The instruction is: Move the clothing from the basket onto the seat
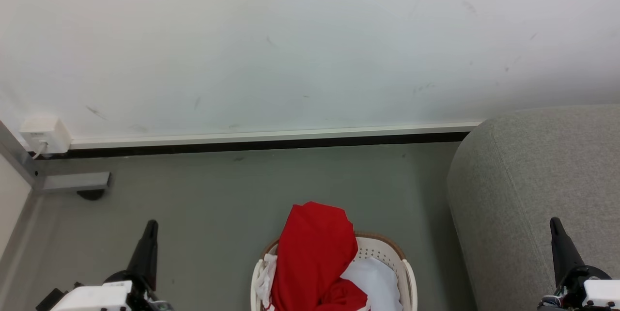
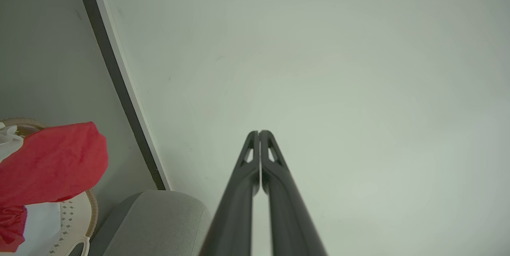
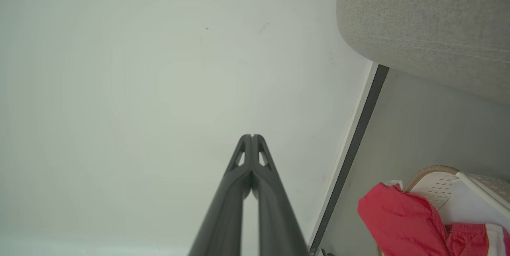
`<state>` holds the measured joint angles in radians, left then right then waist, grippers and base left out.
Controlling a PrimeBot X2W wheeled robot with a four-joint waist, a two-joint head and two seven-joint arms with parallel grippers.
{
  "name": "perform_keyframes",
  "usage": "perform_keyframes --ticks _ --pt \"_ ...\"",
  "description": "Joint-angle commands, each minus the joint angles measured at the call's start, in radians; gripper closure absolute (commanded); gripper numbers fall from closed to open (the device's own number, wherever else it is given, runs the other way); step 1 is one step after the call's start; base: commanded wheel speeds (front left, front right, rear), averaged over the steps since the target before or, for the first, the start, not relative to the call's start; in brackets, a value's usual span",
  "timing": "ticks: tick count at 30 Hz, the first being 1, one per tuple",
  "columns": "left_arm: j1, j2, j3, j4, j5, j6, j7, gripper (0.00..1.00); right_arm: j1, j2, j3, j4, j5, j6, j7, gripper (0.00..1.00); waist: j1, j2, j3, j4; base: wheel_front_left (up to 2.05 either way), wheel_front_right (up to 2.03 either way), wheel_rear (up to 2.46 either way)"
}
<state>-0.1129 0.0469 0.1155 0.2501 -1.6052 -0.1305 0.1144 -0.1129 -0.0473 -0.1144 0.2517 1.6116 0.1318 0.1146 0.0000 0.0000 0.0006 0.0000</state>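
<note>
Red clothing is heaped in the cream basket at the bottom middle of the head view, one fold hanging over the brown rim, with white fabric beside it. The grey seat stands to the right of the basket. My left gripper is shut and empty at the lower left, clear of the basket. My right gripper is shut and empty at the lower right, in front of the seat. In the left wrist view the left gripper points at the wall, with clothing at the left edge. The right wrist view has the right gripper, clothing and the seat.
A white wall with a pale skirting board runs behind the basket. A white socket box and a grey metal foot sit in the left corner. Grey floor lies between the basket and the wall.
</note>
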Motion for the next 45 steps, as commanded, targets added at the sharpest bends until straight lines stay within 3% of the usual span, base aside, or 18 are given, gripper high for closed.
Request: perform_keyframes --ticks 1,12,13,24,45 --pt "-0.006 0.007 0.002 -0.001 -0.012 -0.002 0.004 1.00 -0.005 -0.006 -0.003 -0.006 0.001 -0.002 0.004 1.00 0.0000 0.0000 0.000 0.000 0.00 0.00 0.00" --pt "-0.006 0.007 0.002 -0.001 -0.012 -0.002 0.004 1.00 -0.005 -0.006 -0.003 -0.006 0.001 -0.002 0.004 1.00 0.0000 0.0000 0.000 0.000 0.00 0.00 0.00" --pt "0.001 -0.001 0.000 0.003 0.000 0.000 -0.001 0.00 0.001 0.000 0.000 0.003 0.000 0.000 0.000 0.00 0.0000 0.0000 0.000 0.000 0.00 0.00 0.00" --pt "0.029 -0.007 -0.024 0.034 0.043 0.000 -0.040 0.00 0.031 0.013 0.016 0.022 -0.059 0.000 -0.040 0.00 0.0000 0.0000 0.001 0.002 0.00 0.00 0.00" --pt "0.031 -0.003 -0.061 0.009 0.381 0.034 -0.128 0.00 0.025 0.007 0.051 -0.023 -0.507 0.000 -0.129 0.00 0.0000 0.0000 0.001 0.015 0.00 0.00 0.00"
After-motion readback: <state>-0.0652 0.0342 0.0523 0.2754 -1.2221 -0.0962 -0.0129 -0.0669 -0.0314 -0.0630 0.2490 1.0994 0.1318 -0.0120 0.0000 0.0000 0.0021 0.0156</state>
